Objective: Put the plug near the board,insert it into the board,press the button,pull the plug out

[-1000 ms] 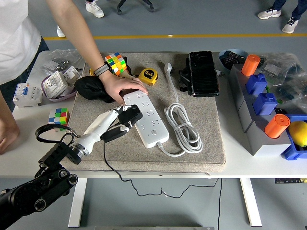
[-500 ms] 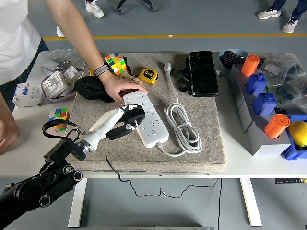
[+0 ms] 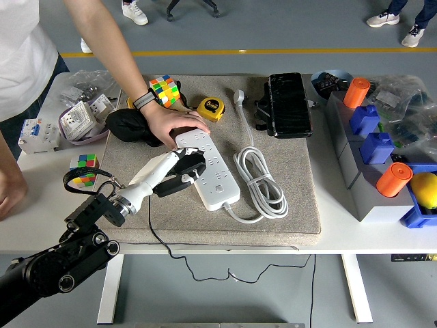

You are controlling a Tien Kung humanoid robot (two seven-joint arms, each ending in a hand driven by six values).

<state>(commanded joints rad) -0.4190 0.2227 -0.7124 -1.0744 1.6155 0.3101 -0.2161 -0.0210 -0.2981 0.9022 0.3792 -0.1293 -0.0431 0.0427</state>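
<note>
We see our left hand (image 3: 164, 172) clamped on the black plug (image 3: 183, 169), pressing it against the left side of the white board (image 3: 208, 169), whose far end a person's hand (image 3: 172, 124) steadies.

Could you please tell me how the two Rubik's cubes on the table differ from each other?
The far Rubik's cube lies on the grey mat beside the person's wrist; the near Rubik's cube lies off the mat on the bare white table. The far one sits turned corner-on, the near one squarer to the table's edge. The far one looks larger. Both are multicoloured and untouched.
</note>
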